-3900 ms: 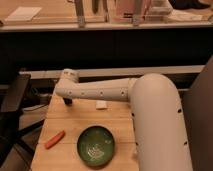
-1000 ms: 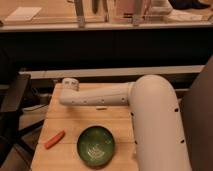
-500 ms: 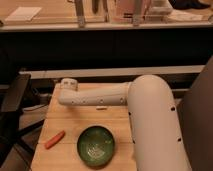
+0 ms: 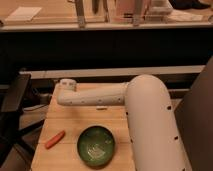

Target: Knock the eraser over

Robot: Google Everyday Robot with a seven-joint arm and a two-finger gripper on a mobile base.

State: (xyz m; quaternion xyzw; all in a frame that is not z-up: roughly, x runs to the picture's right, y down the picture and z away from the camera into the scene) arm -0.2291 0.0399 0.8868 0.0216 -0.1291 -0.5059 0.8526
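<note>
Eraser partly in sight — gripper hidden past the arm over the table's far-left end.

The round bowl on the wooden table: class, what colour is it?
Dark green, in the camera view: round bowl. The gripper is out of sight beyond the white arm.

A thick white robot arm reaches from the right of the frame leftward across a light wooden table. Its gripper sits out of sight at the arm's far left end, middle left of the frame. A round green bowl lies lower centre, an orange marker-like stick to its left.
</note>
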